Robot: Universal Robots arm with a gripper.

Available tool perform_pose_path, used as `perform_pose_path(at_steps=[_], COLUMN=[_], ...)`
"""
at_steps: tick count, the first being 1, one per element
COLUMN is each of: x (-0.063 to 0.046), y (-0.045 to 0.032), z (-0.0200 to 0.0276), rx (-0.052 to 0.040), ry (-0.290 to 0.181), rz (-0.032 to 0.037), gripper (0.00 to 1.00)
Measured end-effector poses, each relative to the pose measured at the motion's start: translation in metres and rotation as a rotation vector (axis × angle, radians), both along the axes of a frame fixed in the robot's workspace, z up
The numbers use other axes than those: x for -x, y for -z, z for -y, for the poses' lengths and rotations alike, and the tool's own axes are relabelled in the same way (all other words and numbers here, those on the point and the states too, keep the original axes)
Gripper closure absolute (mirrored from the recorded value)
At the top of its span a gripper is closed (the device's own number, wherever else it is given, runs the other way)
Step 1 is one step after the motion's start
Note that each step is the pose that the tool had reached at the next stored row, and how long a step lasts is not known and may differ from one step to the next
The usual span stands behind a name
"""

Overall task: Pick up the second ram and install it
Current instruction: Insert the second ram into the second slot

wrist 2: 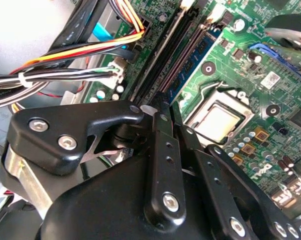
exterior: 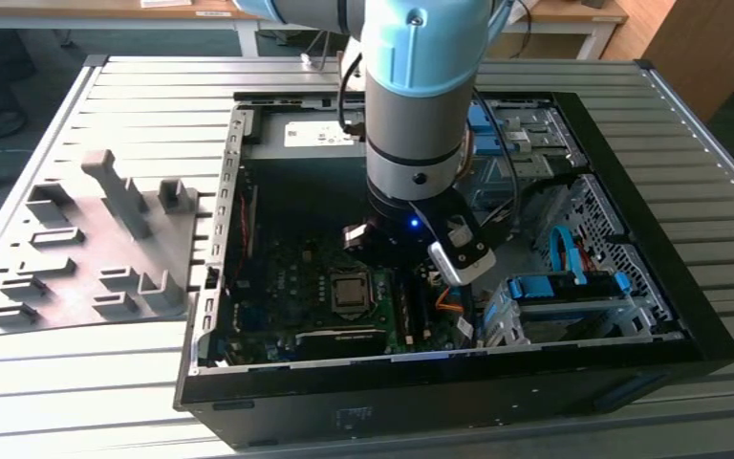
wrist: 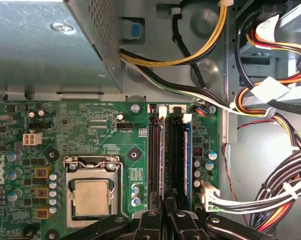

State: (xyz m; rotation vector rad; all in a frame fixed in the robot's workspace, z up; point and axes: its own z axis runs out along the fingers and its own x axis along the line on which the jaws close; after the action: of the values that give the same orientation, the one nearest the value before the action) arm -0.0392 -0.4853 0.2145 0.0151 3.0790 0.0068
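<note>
Your gripper [wrist: 165, 221] sits low inside the one open computer case [exterior: 469, 394], just beside the processor [wrist: 92, 197]. Its fingers [wrist: 149, 224] are drawn narrow, nearly together. You cannot tell whether they pinch anything.

On the far side of the gripper from the processor you have one memory stick [wrist: 188, 150]. It is blue-green and stands on edge in its slot (seen edge-on in both wrist views). Two black slot rails [wrist: 155, 155] lie between the stick and the processor, parallel to it.

Beyond the stick from the processor runs a bundle of cables [wrist: 270, 195]. One grey tray [exterior: 87, 258] lies on the table outside the case, well apart from the processor.
</note>
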Motion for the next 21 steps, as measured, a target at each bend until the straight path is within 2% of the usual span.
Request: perform_pose_path(at_steps=[14, 21], x=[-0.0001, -0.0016], y=[-0.0021, -0.0018], z=[-0.0005, -0.0004], rx=[0.001, 0.0015], ry=[-0.001, -0.004], rz=[0.0, -0.0039], gripper=[0.86, 0.86])
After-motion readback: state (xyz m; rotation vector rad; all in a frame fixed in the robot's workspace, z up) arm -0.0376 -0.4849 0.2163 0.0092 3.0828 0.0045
